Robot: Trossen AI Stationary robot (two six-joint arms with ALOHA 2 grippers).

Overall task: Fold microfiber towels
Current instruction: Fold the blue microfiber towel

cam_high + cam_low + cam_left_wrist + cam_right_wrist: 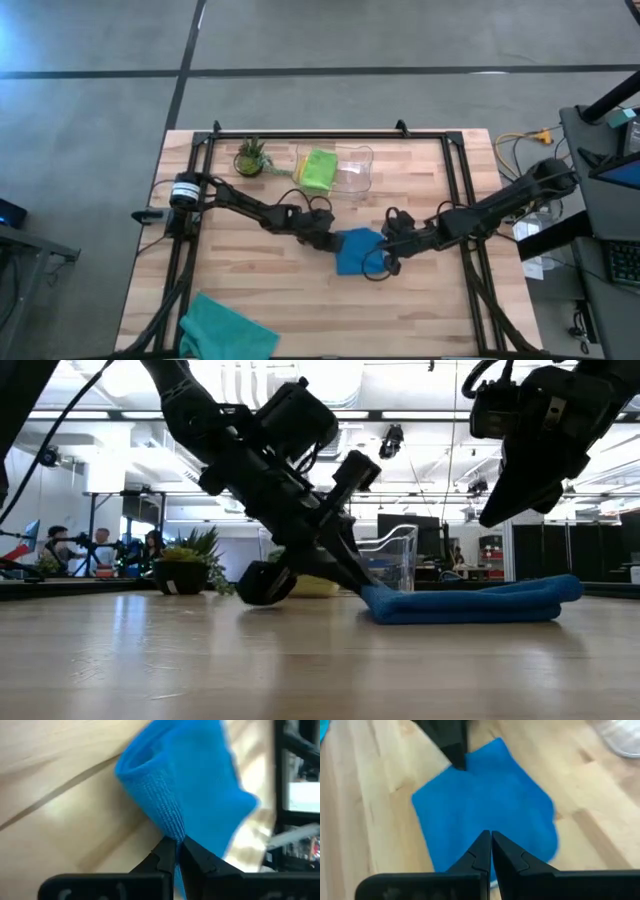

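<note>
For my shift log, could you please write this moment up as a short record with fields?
blue towel: folded, flat mid-table
left gripper: shut on blue towel edge, low at the table
right gripper: shut, above the blue towel, holding nothing
lime green towel: inside the clear bin
teal towel: loose at the near table edge
potted plant: beside the bin
yellow towel: partly visible, under the lime green towel

Grey floor [100,110], bright ceiling lights [250,380]
</note>
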